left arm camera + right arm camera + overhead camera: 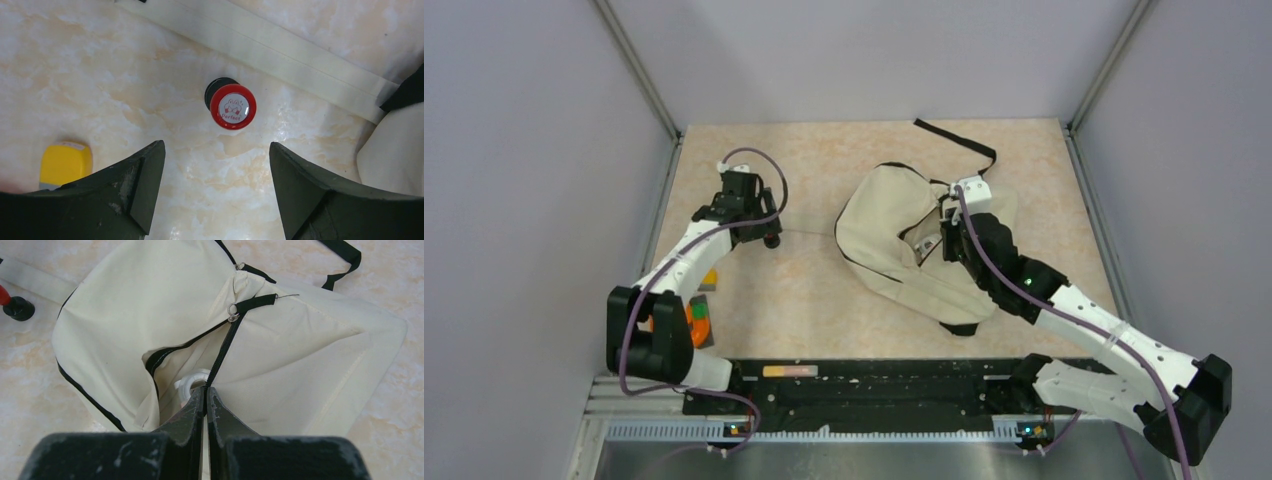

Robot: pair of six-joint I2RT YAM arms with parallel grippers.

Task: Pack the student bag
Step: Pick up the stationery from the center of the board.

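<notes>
The cream-beige student bag lies on the table right of centre with its black zipper opening gaping; it also shows in the right wrist view. My right gripper is shut on the black zipper edge at the opening and sits over the bag in the top view. A white ring-shaped roll lies inside the bag just beyond the fingertips. My left gripper is open and empty, hovering over the table a little short of a red-capped round stamp. In the top view the left gripper is left of the bag.
A beige strap runs across the table beyond the stamp to the bag. A yellow block lies by my left finger, also seen under the left arm. An orange-and-green item lies nearer. A black strap trails behind the bag.
</notes>
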